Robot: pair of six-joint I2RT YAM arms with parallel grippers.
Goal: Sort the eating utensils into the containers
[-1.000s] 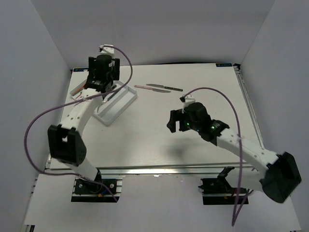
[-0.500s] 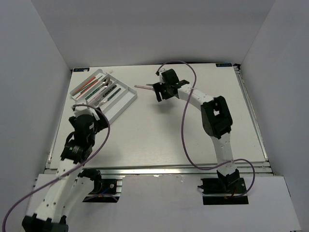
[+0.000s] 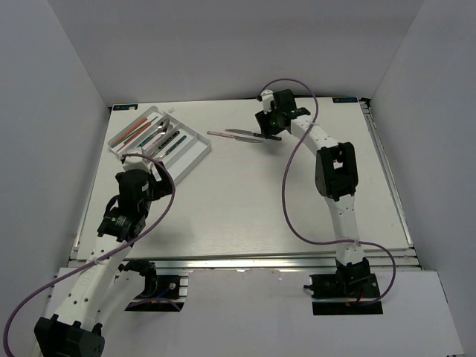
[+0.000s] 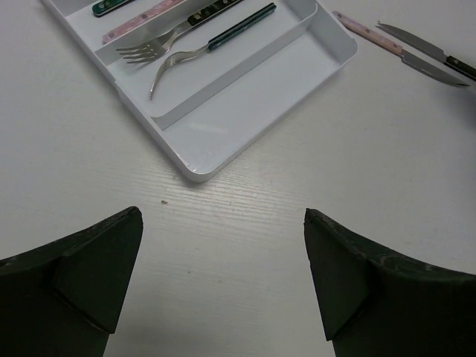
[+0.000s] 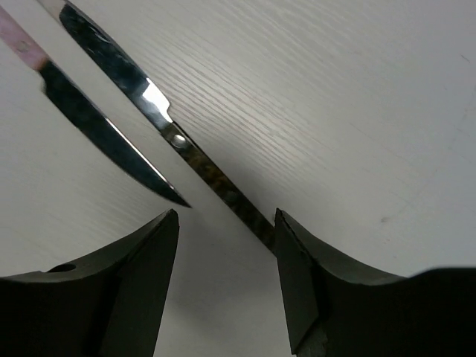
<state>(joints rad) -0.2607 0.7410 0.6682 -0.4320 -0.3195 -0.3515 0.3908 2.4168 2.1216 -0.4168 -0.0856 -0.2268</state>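
The white cutlery tray point(image 3: 184, 162) lies at the far left and holds red and teal chopsticks point(image 3: 134, 132) and forks point(image 3: 165, 141). In the left wrist view the tray point(image 4: 253, 97) shows a pink handle and forks with dark and teal handles. Two knives lie on the table to its right: a pink-handled knife point(image 3: 221, 134) and a dark-handled knife point(image 3: 249, 134). My right gripper point(image 3: 268, 131) is open low over the dark-handled knife point(image 5: 186, 152), whose handle end touches the right fingertip point(image 5: 297, 260). The pink-handled knife point(image 5: 104, 130) lies beside it. My left gripper point(image 3: 151, 181) is open and empty point(image 4: 223, 238), just short of the tray's near corner.
White walls close in the table on the left, right and back. The right arm point(image 3: 335, 178) stretches from the near edge across the table's right-hand middle. The left arm point(image 3: 111, 223) is over the near left.
My left arm has left the tray and drawn back to the near left. My right gripper has moved from mid-table to the far knives, then shifted right onto the dark handle's end.
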